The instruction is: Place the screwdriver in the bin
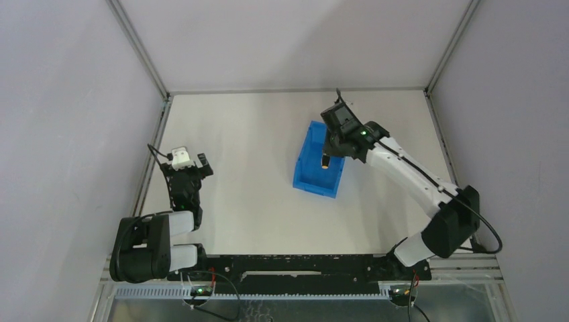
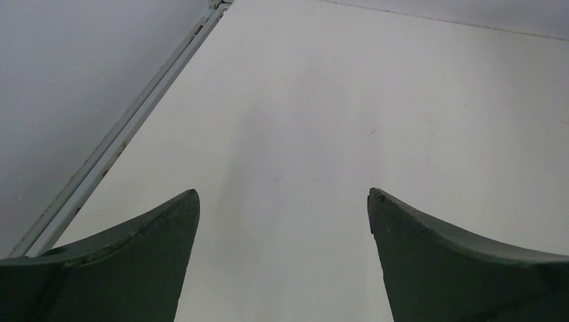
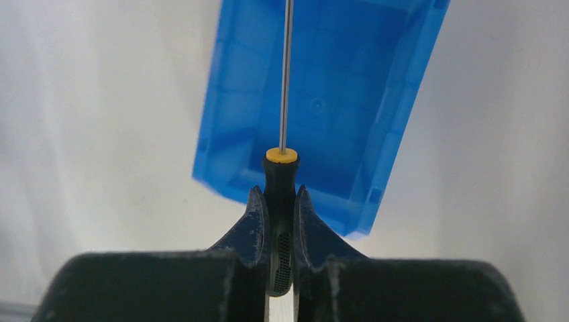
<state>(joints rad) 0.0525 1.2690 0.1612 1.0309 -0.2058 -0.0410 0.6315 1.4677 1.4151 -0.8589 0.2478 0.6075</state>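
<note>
The blue bin (image 1: 319, 161) stands right of the table's middle. My right gripper (image 1: 327, 151) hangs above its far end, shut on the screwdriver (image 1: 325, 162). In the right wrist view the fingers (image 3: 255, 218) clamp the black handle of the screwdriver (image 3: 281, 176); its orange-yellow collar and thin metal shaft point away over the bin's open inside (image 3: 335, 100). My left gripper (image 1: 189, 163) is open and empty at the left side of the table; in the left wrist view its spread fingers (image 2: 134, 255) frame bare tabletop.
Grey enclosure walls and aluminium frame rails (image 1: 153, 144) border the white table on the left, back and right. The frame rail also shows in the left wrist view (image 2: 127, 127).
</note>
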